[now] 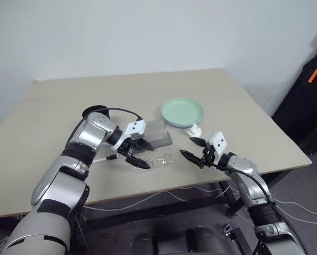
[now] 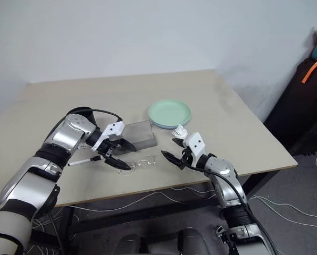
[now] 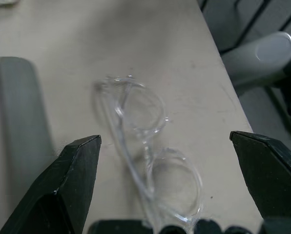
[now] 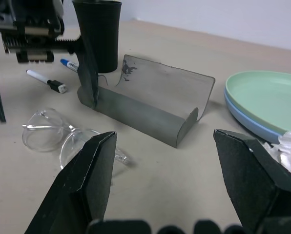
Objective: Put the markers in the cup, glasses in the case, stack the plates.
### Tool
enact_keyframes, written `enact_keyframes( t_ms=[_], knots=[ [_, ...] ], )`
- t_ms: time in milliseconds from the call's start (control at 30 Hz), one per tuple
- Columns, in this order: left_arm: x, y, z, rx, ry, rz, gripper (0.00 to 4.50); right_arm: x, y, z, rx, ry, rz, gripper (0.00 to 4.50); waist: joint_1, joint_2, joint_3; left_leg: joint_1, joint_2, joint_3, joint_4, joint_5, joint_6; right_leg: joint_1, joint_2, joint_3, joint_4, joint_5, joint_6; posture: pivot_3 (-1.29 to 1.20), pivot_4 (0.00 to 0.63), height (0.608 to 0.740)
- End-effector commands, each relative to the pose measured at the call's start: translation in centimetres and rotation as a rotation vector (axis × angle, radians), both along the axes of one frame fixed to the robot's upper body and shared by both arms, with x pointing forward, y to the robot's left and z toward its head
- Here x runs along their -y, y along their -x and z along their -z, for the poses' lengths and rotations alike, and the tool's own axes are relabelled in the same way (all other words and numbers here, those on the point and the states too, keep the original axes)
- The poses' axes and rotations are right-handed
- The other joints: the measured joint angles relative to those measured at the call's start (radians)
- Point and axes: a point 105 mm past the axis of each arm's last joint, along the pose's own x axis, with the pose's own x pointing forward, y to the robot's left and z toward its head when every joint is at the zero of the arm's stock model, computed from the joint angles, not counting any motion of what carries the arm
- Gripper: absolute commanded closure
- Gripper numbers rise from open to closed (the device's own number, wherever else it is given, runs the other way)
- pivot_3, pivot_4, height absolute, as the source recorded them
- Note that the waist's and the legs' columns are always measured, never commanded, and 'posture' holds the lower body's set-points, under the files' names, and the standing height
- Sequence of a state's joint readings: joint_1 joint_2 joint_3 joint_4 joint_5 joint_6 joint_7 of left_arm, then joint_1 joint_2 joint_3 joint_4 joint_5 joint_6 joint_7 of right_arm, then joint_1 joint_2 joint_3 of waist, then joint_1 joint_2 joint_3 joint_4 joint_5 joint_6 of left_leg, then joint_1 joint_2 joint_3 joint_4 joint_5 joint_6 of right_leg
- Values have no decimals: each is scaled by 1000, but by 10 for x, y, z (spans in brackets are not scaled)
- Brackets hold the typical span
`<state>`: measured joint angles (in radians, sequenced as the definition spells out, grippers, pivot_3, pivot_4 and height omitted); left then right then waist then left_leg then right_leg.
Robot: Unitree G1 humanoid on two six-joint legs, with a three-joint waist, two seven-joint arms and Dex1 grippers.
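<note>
Left tool (image 1: 138,153) angled downward, spread wide – right tool (image 1: 197,150) level, parted

Between the left gripper's (image 3: 167,190) matt black plastic fingers lie glossy, clear plastic glasses (image 3: 145,151) on a smooth, matt beige table (image 1: 243,111); beyond the right gripper (image 4: 167,190) stand a matt grey case (image 4: 150,105) and a matt black plastic cup (image 4: 99,31)

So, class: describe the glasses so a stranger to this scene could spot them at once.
On the tan table, look near its front edge, just in front of the open grey case. The glasses lie flat there, clear-framed and nearly colourless, unlike the crumpled white wad.
</note>
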<state>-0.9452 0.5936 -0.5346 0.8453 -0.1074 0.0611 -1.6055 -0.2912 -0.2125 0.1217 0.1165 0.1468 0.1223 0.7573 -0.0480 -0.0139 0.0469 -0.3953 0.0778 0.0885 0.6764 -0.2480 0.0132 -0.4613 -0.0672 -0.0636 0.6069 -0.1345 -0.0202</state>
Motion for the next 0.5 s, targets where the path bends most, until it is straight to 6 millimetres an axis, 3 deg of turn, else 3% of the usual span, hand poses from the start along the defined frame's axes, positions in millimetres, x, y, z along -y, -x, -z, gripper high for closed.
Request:
enact_keyframes(
  t_ms=[33, 467, 500],
  knots=[
    [-2, -5, -8, 45, -29, 27, 0, -9, 3, -18, 61, -46, 8, 1067, 0, 0, 0, 0, 0, 0, 0, 0, 0, 0, 0, 0, 0, 0, 0, 0, 0, 740],
    [5, -9, -3, 25, 6, -7, 0, -14, 4, -10, 32, -72, 67, 1067, 1, -2, 1, -1, 0, -1, 1, 0, 0, 1, 0, -1, -1, 0, 0, 0, 0, 740],
    [6, -12, -3, 36, 18, -27, 179, -14, 4, -9, 30, -72, 69, 1024, 1, -2, 1, -1, 0, -1, 1, 0, 0, 1, 0, -1, 0, 0, 0, 0, 0, 740]
  ],
)
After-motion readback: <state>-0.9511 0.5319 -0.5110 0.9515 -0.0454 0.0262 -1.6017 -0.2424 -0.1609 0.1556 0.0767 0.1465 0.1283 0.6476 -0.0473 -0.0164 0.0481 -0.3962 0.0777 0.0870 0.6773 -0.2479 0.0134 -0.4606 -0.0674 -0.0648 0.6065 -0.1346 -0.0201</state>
